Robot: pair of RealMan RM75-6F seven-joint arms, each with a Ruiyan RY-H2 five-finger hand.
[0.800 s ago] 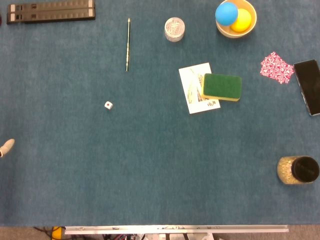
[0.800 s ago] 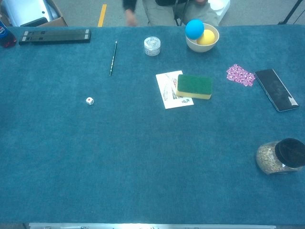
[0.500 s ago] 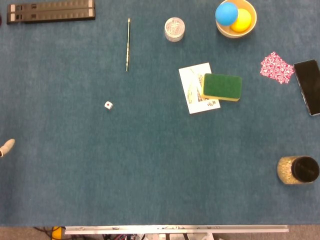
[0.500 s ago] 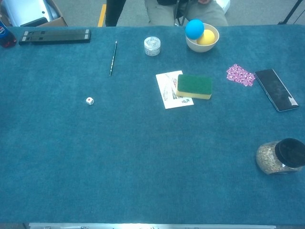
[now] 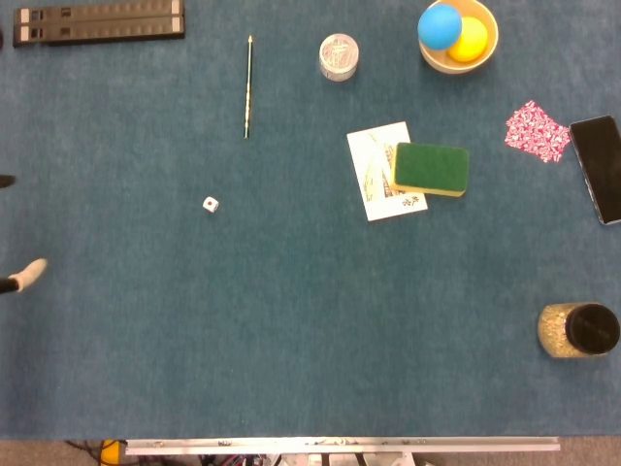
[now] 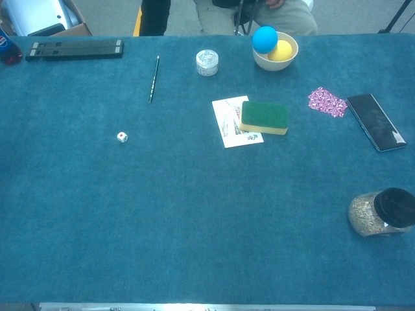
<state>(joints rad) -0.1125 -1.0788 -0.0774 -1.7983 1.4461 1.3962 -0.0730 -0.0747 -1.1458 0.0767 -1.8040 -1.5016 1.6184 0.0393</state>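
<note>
Only a pale fingertip of my left hand (image 5: 27,274) shows at the left edge of the head view, low over the blue cloth, and a small dark tip (image 5: 4,182) pokes in above it. It holds nothing that I can see, and the rest of the hand is out of frame. The nearest thing to it is a small white die (image 5: 211,204), well to its right. The chest view shows neither hand. My right hand appears in no view.
A pencil (image 5: 248,85), a round tin (image 5: 338,56), and a bowl (image 5: 485,50) with a blue and a yellow ball lie at the back. A green sponge (image 5: 431,167) overlaps a card (image 5: 374,175). Phone (image 5: 598,165), pink paper (image 5: 537,130), lidded jar (image 5: 579,330) at right; black bar (image 5: 99,21) back left.
The left fingertip has slid a little right and up into the head view, and a second dark tip has appeared above it. Nothing on the table moved.
</note>
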